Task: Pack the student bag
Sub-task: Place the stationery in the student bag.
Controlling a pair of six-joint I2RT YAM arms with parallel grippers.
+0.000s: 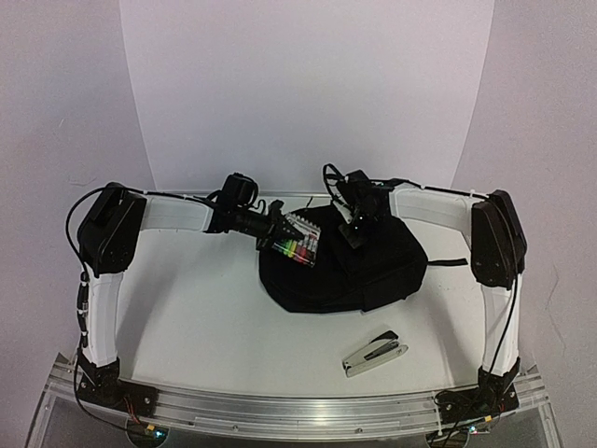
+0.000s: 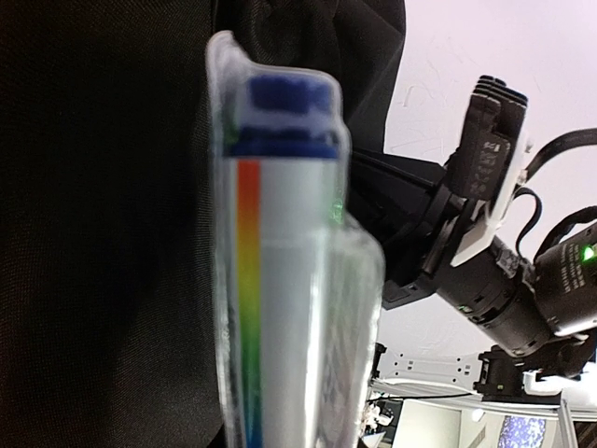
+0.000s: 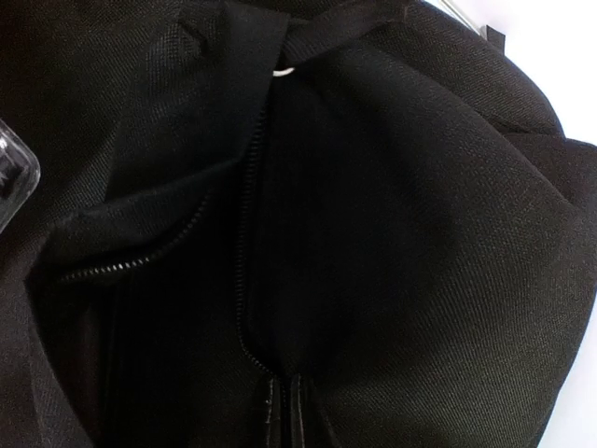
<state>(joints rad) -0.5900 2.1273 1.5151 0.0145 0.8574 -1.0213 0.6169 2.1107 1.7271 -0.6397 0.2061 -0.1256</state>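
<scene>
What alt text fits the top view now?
The left hand holds a clear marker pack over the left edge of the black student bag; the right hand is down on its far side. A stapler lies on the table.

The student bag is plain black, the marker pack is clear plastic over bright pink, green and yellow pens, one of them white with a blue cap and a rainbow stripe, the stapler is silver and black, and the desk is white.
</scene>
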